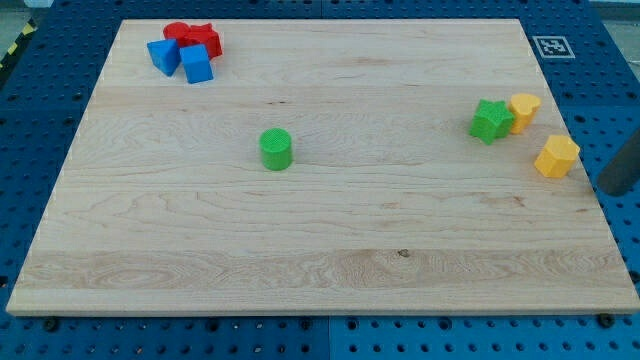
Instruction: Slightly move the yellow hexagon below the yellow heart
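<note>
The yellow hexagon (556, 156) lies near the board's right edge. The yellow heart (523, 109) sits above and slightly left of it, touching a green star (490, 121) on its left. My rod enters from the view's right edge; my tip (607, 187) is just off the board's right edge, to the right of and slightly below the hexagon, apart from it.
A green cylinder (276, 149) stands left of the board's middle. At the top left a red cylinder (177, 33), a red star (204, 40) and two blue blocks (163, 55) (197, 65) are clustered. The wooden board (330, 230) lies on a blue pegboard.
</note>
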`<state>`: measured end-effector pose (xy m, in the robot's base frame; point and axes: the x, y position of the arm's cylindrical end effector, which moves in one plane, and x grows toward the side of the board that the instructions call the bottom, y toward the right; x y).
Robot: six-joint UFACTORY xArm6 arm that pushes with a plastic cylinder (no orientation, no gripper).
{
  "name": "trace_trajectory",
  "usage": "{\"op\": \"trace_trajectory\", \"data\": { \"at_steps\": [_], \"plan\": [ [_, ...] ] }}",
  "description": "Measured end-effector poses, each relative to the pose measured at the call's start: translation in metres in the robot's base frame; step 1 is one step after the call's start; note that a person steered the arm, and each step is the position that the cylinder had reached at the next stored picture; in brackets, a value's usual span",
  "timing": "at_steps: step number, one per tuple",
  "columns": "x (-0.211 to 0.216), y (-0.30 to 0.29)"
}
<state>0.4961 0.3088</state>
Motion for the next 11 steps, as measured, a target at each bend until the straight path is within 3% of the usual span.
{"op": "trace_trajectory", "data": {
  "at_steps": [2,4,6,8,11],
  "plan": [
    [-0.038,-0.009],
    [0.002,-0.023],
    [-0.039,-0.025],
    [-0.004,-0.028],
    [-0.028,-0.032]
  ]
}}
